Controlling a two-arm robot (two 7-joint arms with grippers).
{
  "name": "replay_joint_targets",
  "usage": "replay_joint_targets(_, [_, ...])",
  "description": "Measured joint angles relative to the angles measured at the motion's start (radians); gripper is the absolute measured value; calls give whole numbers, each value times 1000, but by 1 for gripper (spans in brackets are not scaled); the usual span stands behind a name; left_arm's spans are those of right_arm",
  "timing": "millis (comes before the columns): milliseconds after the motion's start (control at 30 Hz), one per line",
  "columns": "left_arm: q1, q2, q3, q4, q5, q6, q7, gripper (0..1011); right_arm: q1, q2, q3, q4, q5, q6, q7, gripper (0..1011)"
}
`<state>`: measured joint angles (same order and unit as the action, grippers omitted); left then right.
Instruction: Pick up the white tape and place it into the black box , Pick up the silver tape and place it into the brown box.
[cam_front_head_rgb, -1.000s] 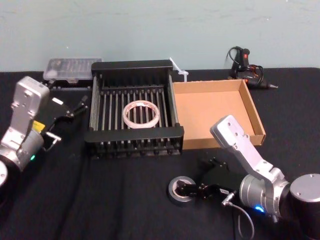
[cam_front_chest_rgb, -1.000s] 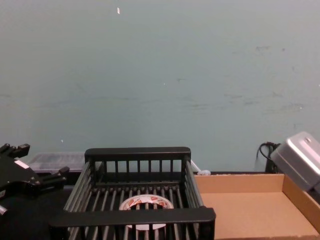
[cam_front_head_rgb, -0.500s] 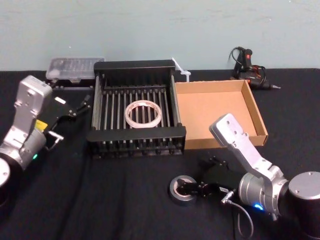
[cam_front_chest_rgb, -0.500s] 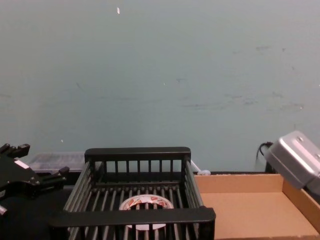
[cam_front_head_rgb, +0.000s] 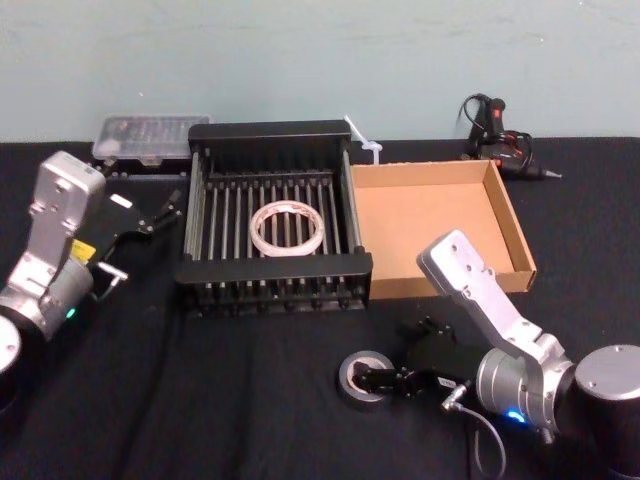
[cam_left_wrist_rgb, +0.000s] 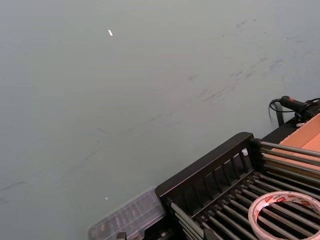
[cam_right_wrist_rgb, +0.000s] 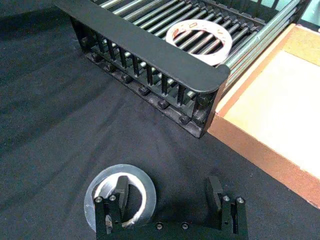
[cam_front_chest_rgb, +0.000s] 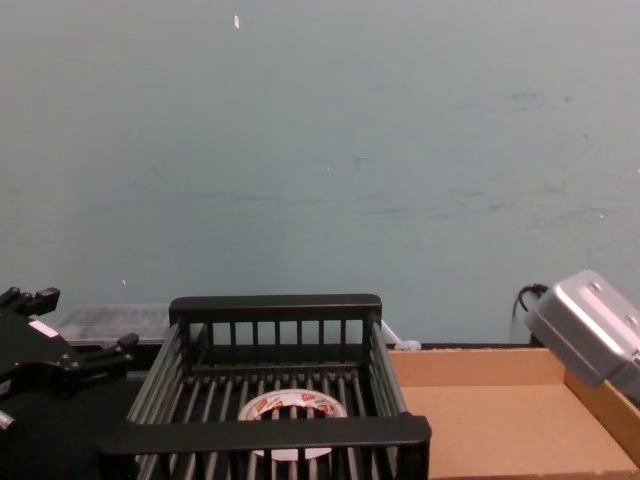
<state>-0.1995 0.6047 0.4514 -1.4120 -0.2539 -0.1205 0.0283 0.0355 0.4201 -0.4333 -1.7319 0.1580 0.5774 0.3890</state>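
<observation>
Straddling the dull grey silver tape (cam_right_wrist_rgb: 120, 196), my right gripper (cam_right_wrist_rgb: 167, 193) gapes wide, one finger (cam_right_wrist_rgb: 120, 189) inside its pale core, gripping nothing, just before the slatted black box (cam_front_head_rgb: 272, 233) holding the flat white tape (cam_front_head_rgb: 286, 227); the left gripper (cam_front_head_rgb: 150, 215) idles open beside that crate.

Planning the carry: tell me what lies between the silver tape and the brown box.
Bare black tablecloth separates the silver tape from the brown box, seen in the right wrist view.
</observation>
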Motion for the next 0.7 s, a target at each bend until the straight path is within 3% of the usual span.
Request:
replay_joint_targets(367, [0, 0, 0, 0, 0, 0, 0, 1001, -1, 1, 0, 0, 0, 0, -1, 997])
replay_joint_targets(700, [0, 0, 0, 0, 0, 0, 0, 1001, -1, 1, 0, -1, 1, 0, -2, 765])
